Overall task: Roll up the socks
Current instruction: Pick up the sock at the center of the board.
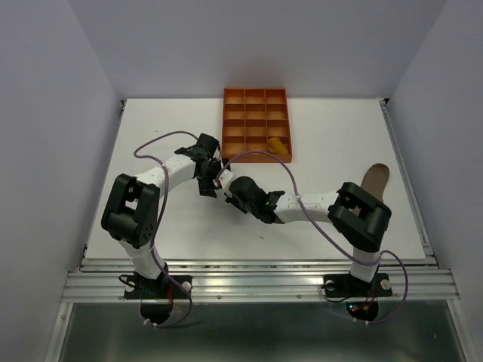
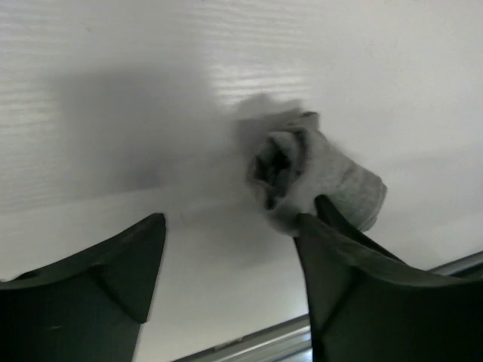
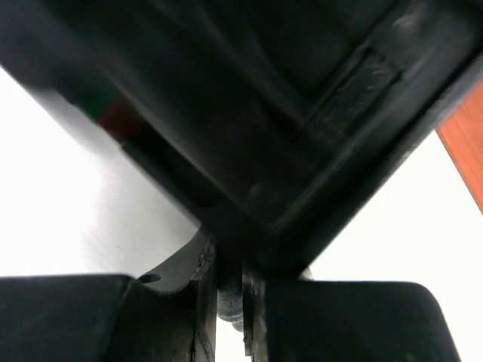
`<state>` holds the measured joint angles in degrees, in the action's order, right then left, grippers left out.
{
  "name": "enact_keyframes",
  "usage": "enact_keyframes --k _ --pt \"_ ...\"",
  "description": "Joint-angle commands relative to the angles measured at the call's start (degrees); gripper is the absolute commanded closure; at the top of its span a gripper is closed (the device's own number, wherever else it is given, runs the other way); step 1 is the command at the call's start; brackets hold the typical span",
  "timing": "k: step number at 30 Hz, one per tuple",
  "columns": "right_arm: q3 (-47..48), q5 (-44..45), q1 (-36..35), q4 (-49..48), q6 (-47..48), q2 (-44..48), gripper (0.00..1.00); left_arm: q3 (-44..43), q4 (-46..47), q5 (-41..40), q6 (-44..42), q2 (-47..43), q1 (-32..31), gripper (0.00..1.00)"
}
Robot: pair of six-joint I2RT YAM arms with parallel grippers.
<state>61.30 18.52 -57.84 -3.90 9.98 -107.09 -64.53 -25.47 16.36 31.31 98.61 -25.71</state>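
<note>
We see the grey sock [image 2: 317, 177] in the left wrist view as a short rolled bundle held over the white table [image 1: 332, 136] by the right claw, right of the frame's centre. Its long axis runs from the centre down toward the lower right. The dark open end of the roll points toward the left of the frame, and the rounded closed end points right.

The yellow sock [image 1: 278, 145] sits balled up in a compartment at the lower right of the tray [image 1: 226, 124], too small for us to tell its axis. The brown sock [image 1: 374, 179] lies flat at the right of the top view, its long axis running up and down the frame, with its lower end hidden behind the right arm.

The left arm bends up from the lower left and reaches right toward the middle of the table. The left claw [image 2: 230, 222] stands wide open and grips nothing. One finger tip overlaps the near edge of the grey roll, and we cannot tell whether it touches.

The right arm stretches low from the right of the top view leftward, meeting the left claw just below the tray. The right claw [image 3: 230, 290] is nearly closed, with only a thin slit between its fingers. The grey sock is pinched there. The left claw's dark body fills most of the right wrist view.
</note>
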Motion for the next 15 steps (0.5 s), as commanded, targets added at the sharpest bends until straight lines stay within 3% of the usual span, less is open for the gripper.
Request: enact_keyframes --k 1,10,15 --pt "-5.6 -1.0 3.4 13.0 -4.5 -2.1 0.99 -3.2 -4.9 2.1 -1.0 -5.8 1.0 0.06" --pt "-3.5 5.6 9.1 9.1 -12.5 3.9 0.99 -5.6 -2.3 -2.6 0.7 -7.3 4.6 0.06" --pt "-1.5 3.6 12.2 7.0 -12.6 9.8 0.99 -9.1 1.8 -4.5 0.8 -5.4 4.9 0.05"
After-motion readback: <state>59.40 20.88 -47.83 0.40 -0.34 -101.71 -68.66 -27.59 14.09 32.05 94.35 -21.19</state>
